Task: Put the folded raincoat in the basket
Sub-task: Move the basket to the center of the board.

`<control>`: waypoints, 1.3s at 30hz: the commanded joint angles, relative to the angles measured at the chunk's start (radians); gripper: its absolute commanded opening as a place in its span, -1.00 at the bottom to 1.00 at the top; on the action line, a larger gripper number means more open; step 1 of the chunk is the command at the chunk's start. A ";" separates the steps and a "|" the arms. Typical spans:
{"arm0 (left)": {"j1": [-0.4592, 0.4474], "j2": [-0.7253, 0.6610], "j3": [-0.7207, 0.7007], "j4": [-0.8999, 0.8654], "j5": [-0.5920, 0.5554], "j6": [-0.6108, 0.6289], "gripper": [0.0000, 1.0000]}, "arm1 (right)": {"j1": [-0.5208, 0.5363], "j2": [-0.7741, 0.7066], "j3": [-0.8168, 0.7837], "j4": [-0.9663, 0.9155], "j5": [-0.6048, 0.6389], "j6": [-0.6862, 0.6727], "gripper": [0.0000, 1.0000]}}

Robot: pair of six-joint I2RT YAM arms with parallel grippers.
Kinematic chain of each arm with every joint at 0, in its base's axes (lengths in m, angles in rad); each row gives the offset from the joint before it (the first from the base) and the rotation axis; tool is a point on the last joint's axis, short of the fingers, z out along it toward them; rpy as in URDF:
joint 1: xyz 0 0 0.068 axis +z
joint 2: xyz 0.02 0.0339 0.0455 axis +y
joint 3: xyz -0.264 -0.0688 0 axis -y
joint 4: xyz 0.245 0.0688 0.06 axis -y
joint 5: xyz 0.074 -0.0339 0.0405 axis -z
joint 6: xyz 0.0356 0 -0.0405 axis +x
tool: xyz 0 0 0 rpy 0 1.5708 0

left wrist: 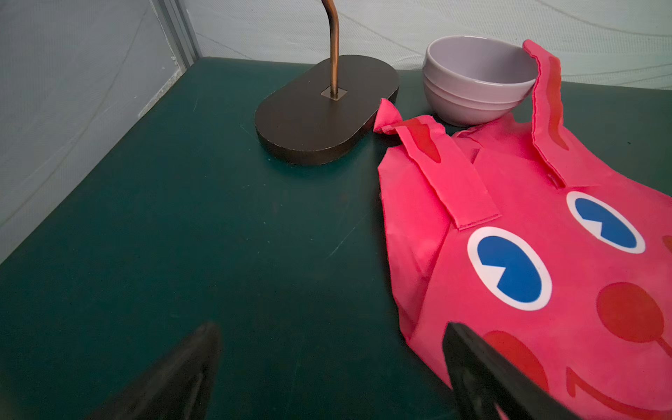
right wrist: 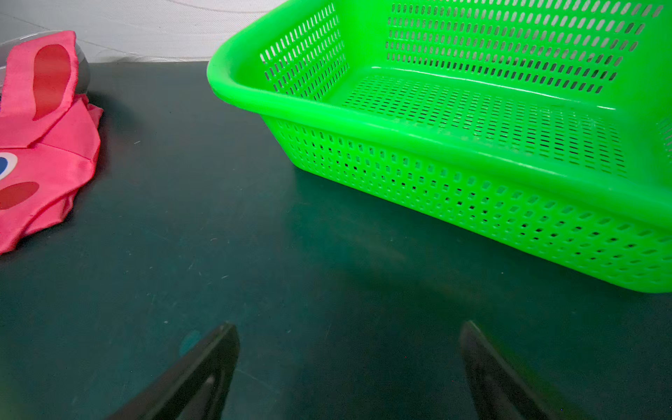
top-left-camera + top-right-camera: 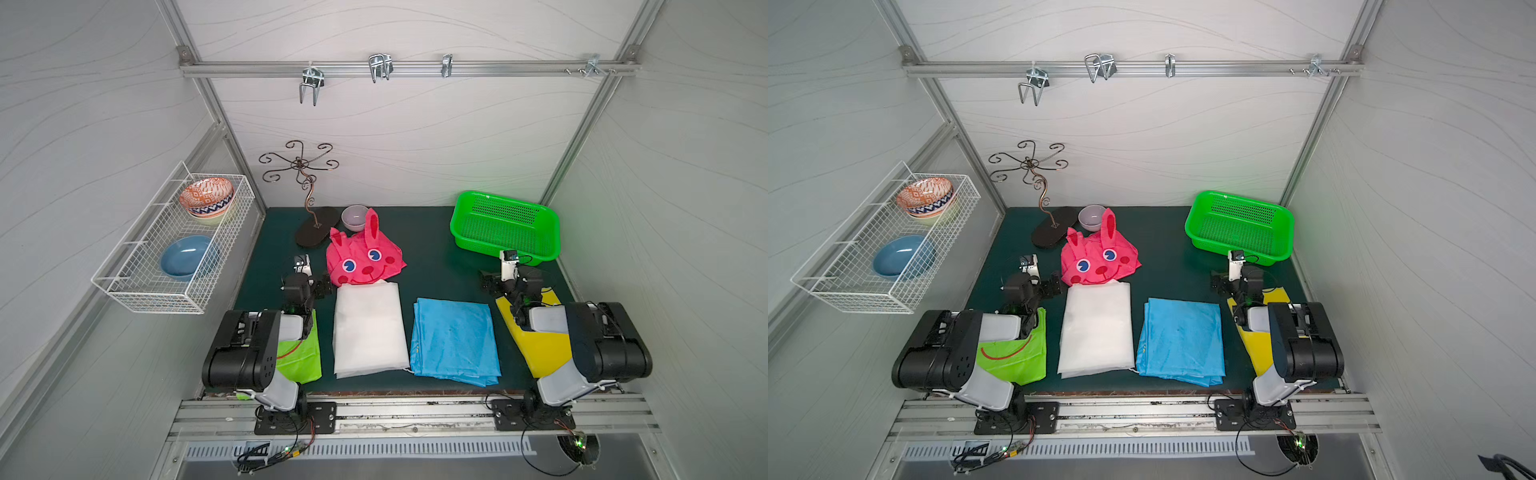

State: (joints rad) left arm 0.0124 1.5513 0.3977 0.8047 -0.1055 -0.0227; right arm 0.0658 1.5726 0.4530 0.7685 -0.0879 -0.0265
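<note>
The left gripper [image 1: 331,325] and right gripper [image 2: 349,323] are hanging open, empty. Pinching one layer is risking the pink raincoat [image 3: 365,259] unfolding outside the basket [image 2: 400,134].

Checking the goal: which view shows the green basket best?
Right wrist view: the basket is close, empty, perforations plain, though cropped. Both top views show it nearly whole but small; left wrist view misses it.

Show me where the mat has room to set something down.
Bare mat between the pink raincoat and the green basket; a narrower strip left of the stand base. Crowded in front: folded lime cloth, white cloth, blue cloth, yellow cloth.
</note>
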 commanded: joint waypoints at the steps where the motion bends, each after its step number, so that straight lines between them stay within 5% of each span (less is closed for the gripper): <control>1: 0.003 0.001 0.026 0.024 -0.005 -0.005 1.00 | -0.003 0.000 0.010 -0.014 -0.011 0.002 0.99; 24: 0.002 -0.002 0.022 0.029 -0.002 -0.005 1.00 | -0.025 0.000 0.002 0.003 -0.055 0.013 0.98; 28: -0.042 -0.093 -0.079 0.145 -0.012 0.052 1.00 | -0.029 -0.003 -0.005 0.012 -0.056 0.018 0.99; 33: -0.111 -0.388 0.009 -0.300 -0.163 -0.074 1.00 | -0.024 -0.134 -0.051 -0.008 0.040 0.045 0.99; 39: -0.126 -0.653 0.085 -0.554 -0.176 -0.262 1.00 | 0.038 -0.497 -0.102 -0.093 0.112 0.115 0.99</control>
State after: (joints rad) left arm -0.1059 0.9817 0.4183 0.4267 -0.2455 -0.1619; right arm 0.0734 1.2030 0.3340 0.7315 -0.0181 0.0296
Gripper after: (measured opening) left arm 0.999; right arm 0.992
